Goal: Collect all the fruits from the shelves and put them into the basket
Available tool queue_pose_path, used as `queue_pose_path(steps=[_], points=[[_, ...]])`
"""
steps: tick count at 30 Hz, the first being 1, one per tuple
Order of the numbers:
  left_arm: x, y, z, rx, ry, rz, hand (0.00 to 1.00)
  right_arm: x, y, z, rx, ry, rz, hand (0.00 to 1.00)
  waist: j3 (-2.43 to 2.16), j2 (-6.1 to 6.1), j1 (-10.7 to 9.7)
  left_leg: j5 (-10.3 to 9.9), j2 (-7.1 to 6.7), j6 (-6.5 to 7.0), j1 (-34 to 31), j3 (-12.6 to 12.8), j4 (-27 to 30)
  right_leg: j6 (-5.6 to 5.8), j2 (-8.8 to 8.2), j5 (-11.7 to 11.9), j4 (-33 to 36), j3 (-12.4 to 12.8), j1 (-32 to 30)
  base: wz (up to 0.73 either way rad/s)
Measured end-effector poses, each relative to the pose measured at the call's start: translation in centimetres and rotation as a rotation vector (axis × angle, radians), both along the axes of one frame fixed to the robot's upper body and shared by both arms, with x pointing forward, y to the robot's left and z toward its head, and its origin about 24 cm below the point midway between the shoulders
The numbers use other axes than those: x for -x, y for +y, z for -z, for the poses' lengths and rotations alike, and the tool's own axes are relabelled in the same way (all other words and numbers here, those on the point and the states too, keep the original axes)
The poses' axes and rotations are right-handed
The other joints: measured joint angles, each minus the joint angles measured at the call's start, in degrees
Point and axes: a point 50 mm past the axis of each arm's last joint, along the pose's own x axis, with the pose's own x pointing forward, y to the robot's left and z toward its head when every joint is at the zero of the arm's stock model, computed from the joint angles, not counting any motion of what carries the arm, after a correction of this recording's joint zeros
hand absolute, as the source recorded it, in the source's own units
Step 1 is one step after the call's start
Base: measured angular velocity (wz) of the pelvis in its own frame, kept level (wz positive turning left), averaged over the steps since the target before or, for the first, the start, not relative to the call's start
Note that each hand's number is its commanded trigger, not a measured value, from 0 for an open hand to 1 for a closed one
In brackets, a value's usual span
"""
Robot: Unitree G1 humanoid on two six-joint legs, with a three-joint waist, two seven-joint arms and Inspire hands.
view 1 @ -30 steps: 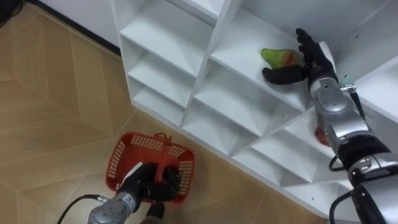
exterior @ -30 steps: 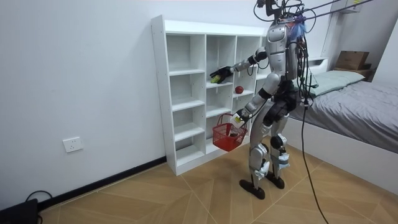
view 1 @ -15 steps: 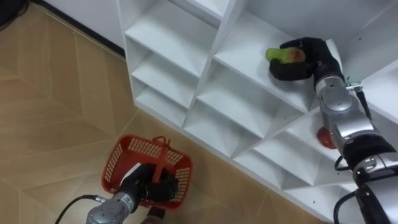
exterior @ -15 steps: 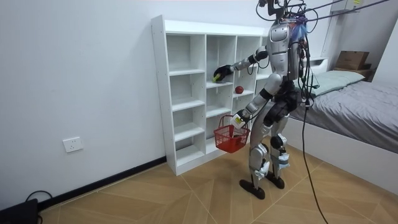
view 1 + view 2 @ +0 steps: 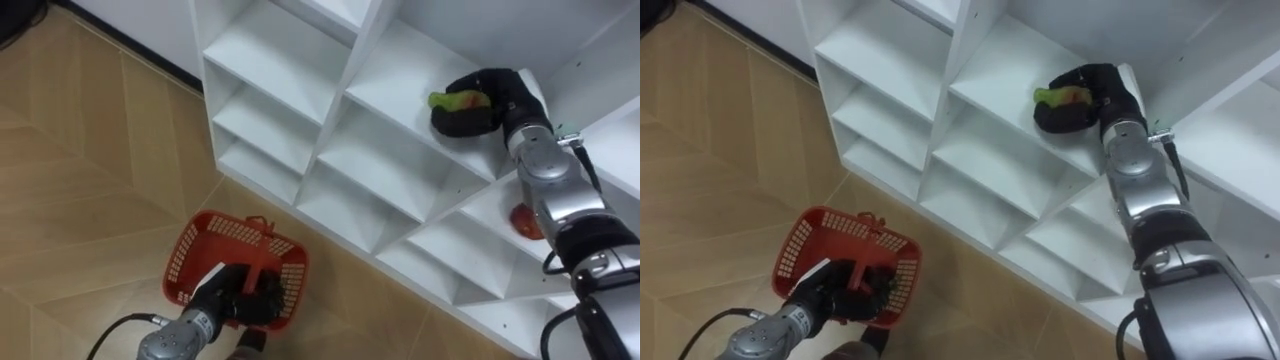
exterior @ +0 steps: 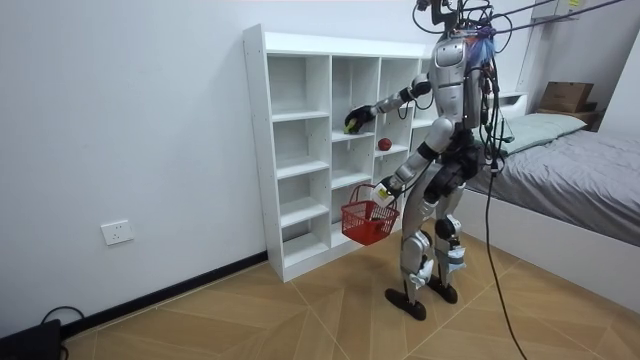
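Note:
A green fruit with a red blush lies on a shelf of the white closet, in the compartment at upper right. My right hand reaches into that compartment, its fingers and thumb curled round the fruit, which still rests on the shelf board. A red fruit sits one shelf lower, partly behind my right forearm. My left hand grips the handle of a red mesh basket that hangs low over the floor. In the room view I stand facing the closet, with the basket at knee height.
The closet's other compartments hold nothing. Wooden floor stretches to my left. In the room view a bed stands behind me at the right, and a wall socket is low on the wall at the left.
My right hand's fingers went from spread beside the green fruit to curled round it. The basket in my left hand has barely moved.

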Motion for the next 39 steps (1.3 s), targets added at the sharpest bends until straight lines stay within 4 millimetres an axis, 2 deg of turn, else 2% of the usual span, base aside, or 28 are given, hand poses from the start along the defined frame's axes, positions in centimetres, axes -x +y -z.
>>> queue_pose_path(steps=[9, 12, 14, 15, 17, 22, 25, 29, 35, 39], points=[[-0.7, 0.1, -0.4, 0.012, -0.021, -0.025, 1.00, 1.3, 1.2, 0.8, 0.004, -0.009, -0.102, 1.00, -0.34, 0.53, -1.5, -0.2, -0.02, 0.10, 0.9, 0.2, 0.5, 0.07, -0.07, 0.0, 0.0, -0.4, 1.3, 0.01], [-0.6, -0.6, -0.3, 0.045, -0.015, -0.041, 1.00, 2.6, 1.9, 1.5, 0.000, -0.017, -0.141, 1.00, -1.08, 1.97, -2.3, -0.5, -0.06, 0.32, 1.2, 0.3, 1.3, 0.18, -0.12, -0.1, 0.1, -0.3, 1.9, 0.00], [-0.5, -0.8, -0.2, 0.048, -0.013, -0.048, 1.00, 3.8, 3.1, 2.1, -0.025, -0.023, -0.197, 1.00, -1.61, 2.95, -3.3, -0.6, 0.04, 0.40, 2.5, 0.8, 1.0, 0.22, -0.24, -0.1, 0.1, 0.0, 2.7, -0.13], [-0.5, -0.9, -0.2, 0.050, -0.013, -0.050, 1.00, 4.2, 3.3, 2.3, -0.028, -0.024, -0.211, 1.00, -1.71, 3.15, -3.5, -0.6, 0.05, 0.40, 2.9, 0.9, 0.8, 0.23, -0.27, -0.1, 0.1, 0.3, 3.0, -0.15], [-0.4, -1.2, -0.1, 0.059, -0.011, -0.053, 1.00, 5.6, 3.8, 2.9, -0.044, -0.019, -0.244, 1.00, -2.21, 4.00, -4.6, -0.6, 0.06, 0.42, 4.7, 1.8, 0.3, 0.43, -0.27, -0.4, 0.0, 1.8, 4.3, -0.13], [-0.3, -1.2, -0.1, 0.068, -0.013, -0.063, 1.00, 7.8, 5.7, 4.2, -0.072, 0.014, -0.346, 1.00, -2.65, 4.57, -6.2, -0.8, 0.17, 0.33, 8.6, 3.8, -1.0, 0.52, -0.24, -1.0, -0.1, 4.1, 6.7, -0.21], [-0.2, -1.3, 0.0, 0.075, -0.011, -0.060, 1.00, 9.0, 6.1, 4.8, -0.100, 0.038, -0.386, 1.00, -3.01, 4.98, -7.0, -1.0, 0.88, 0.19, 9.4, 4.3, -1.1, 0.33, 0.04, -0.7, -1.0, 4.6, 7.5, -0.12], [0.3, -1.4, -0.1, 0.087, -0.020, -0.061, 1.00, 11.0, 7.6, 6.1, -0.173, 0.079, -0.426, 1.00, -3.25, 5.45, -7.3, -1.8, 1.34, -0.09, 10.8, 5.9, -1.1, 0.08, 0.52, -0.5, -1.3, 6.0, 8.4, -0.20], [0.2, -2.6, -0.5, 0.137, -0.044, -0.041, 1.00, 12.8, 8.7, 7.1, -0.218, 0.120, -0.462, 1.00, -3.18, 7.39, -8.3, -2.2, 1.92, 0.14, 11.9, 7.4, -1.2, 0.07, 0.23, -0.5, -1.0, 6.3, 8.9, -0.11], [0.3, -2.6, -0.5, 0.145, -0.049, -0.033, 1.00, 13.6, 9.2, 8.6, -0.207, 0.183, -0.469, 1.00, -3.11, 7.69, -9.3, -2.6, 1.96, 0.20, 13.0, 8.1, -1.5, 0.29, 0.25, -0.7, -1.0, 7.4, 9.6, -0.10]])
